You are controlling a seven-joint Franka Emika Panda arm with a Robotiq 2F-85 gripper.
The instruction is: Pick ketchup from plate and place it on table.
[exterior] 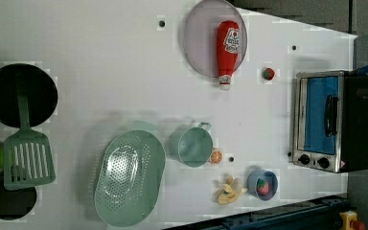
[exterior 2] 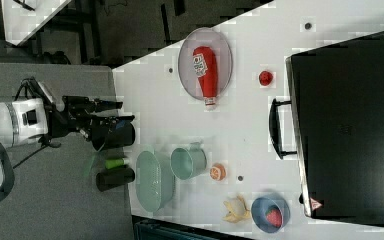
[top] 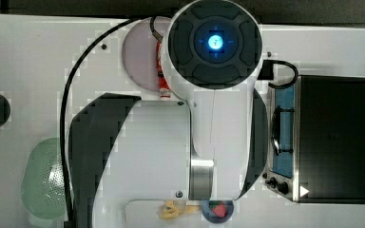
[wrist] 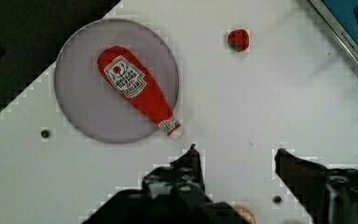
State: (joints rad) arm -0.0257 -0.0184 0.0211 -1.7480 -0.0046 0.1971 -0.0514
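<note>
In the wrist view the gripper (wrist: 235, 151) stands open with its two dark fingers well apart, holding nothing and touching nothing above the white table (wrist: 261, 102). One ketchup (wrist: 137, 88) lies flat on the one plate (wrist: 81, 114), its white tip just over the rim, and one small red strawberry (wrist: 238, 40) sits apart on the bare top. In the top view the arm's round wrist body covers the right part of the plate (top: 138, 57) and only a red sliver of the ketchup (top: 161, 71) peeks out beside it. In the left view one toaster oven (exterior: 323, 120) stands to the left view's right of the bottle, while one green strainer (exterior: 129, 177), one green cup (exterior: 194, 146) and one blue bowl (exterior: 262, 184) lie well apart — none crowding the plate. In the right view the gripper (exterior 2: 115, 117) hangs off the table's edge, clear of everything.
</note>
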